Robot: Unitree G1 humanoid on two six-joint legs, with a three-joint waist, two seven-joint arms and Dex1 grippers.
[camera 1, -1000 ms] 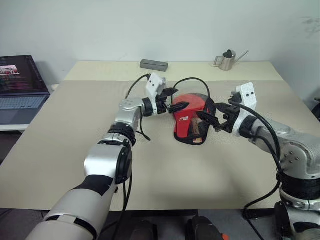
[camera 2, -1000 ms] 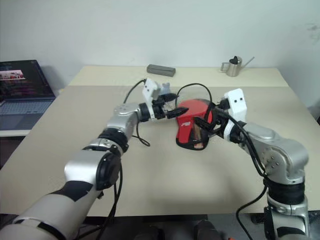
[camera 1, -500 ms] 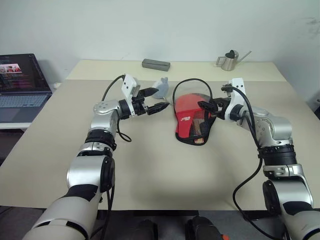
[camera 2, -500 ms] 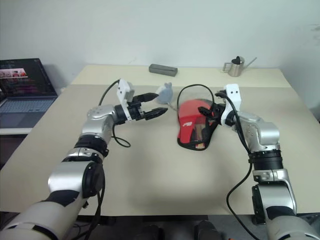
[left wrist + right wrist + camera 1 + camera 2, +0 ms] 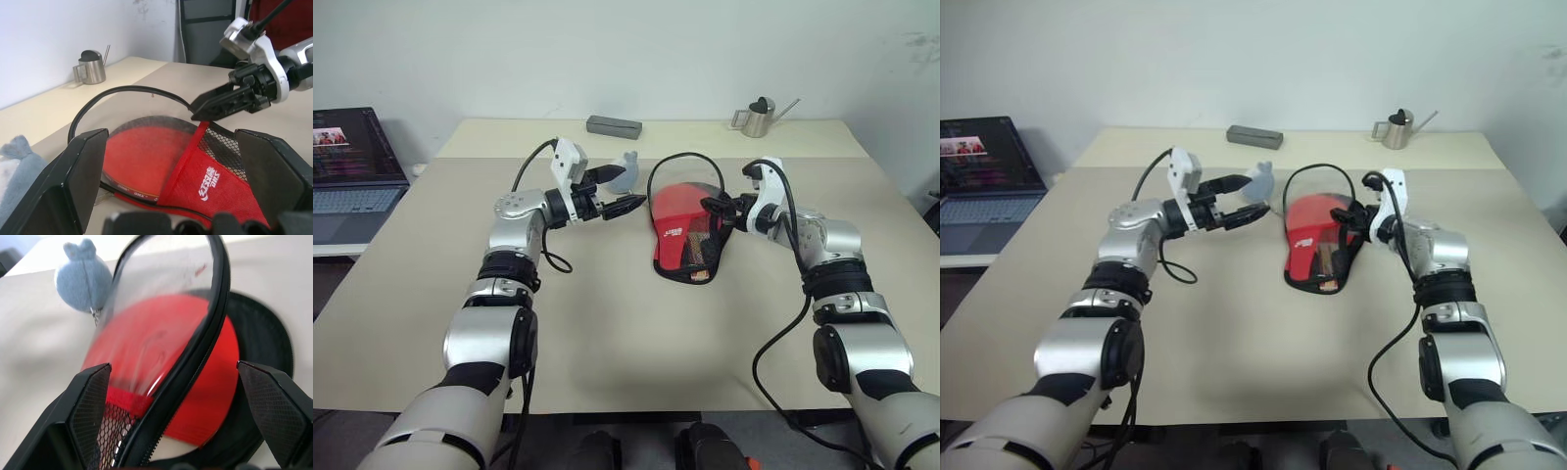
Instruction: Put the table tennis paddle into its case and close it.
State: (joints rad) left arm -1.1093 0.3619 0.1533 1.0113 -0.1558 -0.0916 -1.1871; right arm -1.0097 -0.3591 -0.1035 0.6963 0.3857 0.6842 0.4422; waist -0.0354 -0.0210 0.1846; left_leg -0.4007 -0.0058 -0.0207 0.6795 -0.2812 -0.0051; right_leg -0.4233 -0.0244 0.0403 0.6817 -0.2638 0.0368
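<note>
Case (image 5: 688, 238) unzipped, paddle (image 5: 146, 154) apparently inside, left gripper (image 5: 623, 193) and right gripper (image 5: 711, 209) both spread apart

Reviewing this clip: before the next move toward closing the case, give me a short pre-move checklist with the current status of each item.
1. Table tennis paddle inside the case: ok, red blade lies in the opened pouch; how far the handle is in, cannot tell.
2. Case closed: not ok, its zipper rim arcs up, open.
3. Left gripper free: ok, fingers open, empty, left of the case.
4. Right gripper free: ok, open, at the case's right edge by the mesh panel; contact cannot tell.
5. Nearby clutter: ok, the blue plush toy lies beside the case, attached to it by a small chain.
</note>
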